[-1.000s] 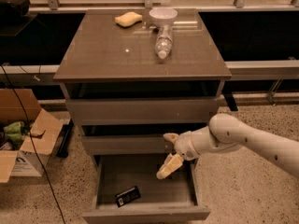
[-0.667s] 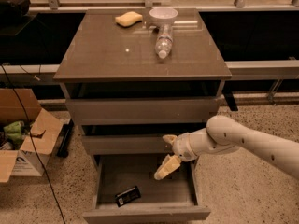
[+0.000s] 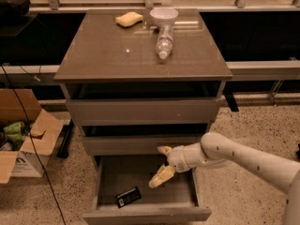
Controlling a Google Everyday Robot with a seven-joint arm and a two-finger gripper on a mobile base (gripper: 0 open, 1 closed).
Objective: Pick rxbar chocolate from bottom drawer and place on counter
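A speckled floor point(image 3: 248, 121) and a dark glazed wall are seen behind a grey cabinet, whose glossy top serves as the bench point(image 3: 103, 55). Near the back edge of the bench a sponge point(image 3: 129, 18) and a bowl point(image 3: 163, 16) are set, and a bottle point(image 3: 164, 42) is laid just in front of the bowl, right of the middle. Below the front edge of the bench the drawer point(image 3: 140, 215) is pulled out, and the bar point(image 3: 128, 197) is lying flat on its floor, toward the side under the front left corner of the bench and close to the front panel. The end effector point(image 3: 162, 164) is held over the drawer, right of the bar and clear of it, with its fingers spread apart and nothing between them. The step in hand is judged to be the reach for the bar; no grasp has been made. For the next move, the end effector would need to be carried left and forward, lowered over the bar, and lined up across its narrow width before the fingers are brought together. Since the bar lies flat, a low approach is called for.
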